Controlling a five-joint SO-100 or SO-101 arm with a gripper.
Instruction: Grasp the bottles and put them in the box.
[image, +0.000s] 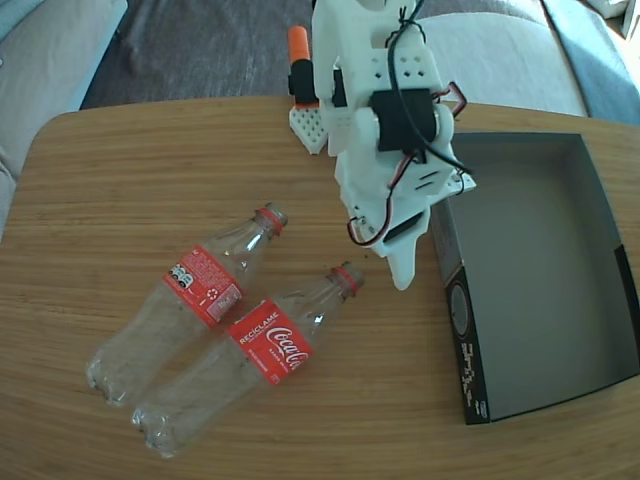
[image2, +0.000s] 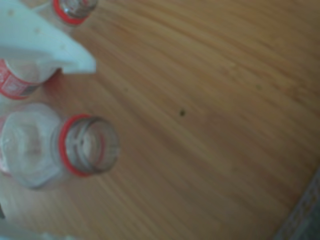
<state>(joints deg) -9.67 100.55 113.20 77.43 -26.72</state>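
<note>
Two clear bottles with red labels lie side by side on the wooden table in the fixed view, mouths pointing up-right. My gripper (image: 397, 270) hangs open and holds nothing, just right of the mouth of the lower bottle (image: 270, 342) and left of the box (image: 545, 260). The upper bottle (image: 203, 288) lies further left. The box is a shallow tray with a grey floor, black printed sides and nothing inside. In the wrist view, one white finger (image2: 50, 45) reaches in from the upper left, above the lower bottle's open red-ringed neck (image2: 87, 145). The upper bottle's mouth (image2: 72, 7) shows at the top edge.
The arm's white base (image: 312, 125) with an orange-topped part (image: 299, 50) stands at the table's far edge. Grey cushions (image: 50, 50) lie beyond the table. Bare wood (image: 120, 170) spreads left of the arm and in front of the bottles.
</note>
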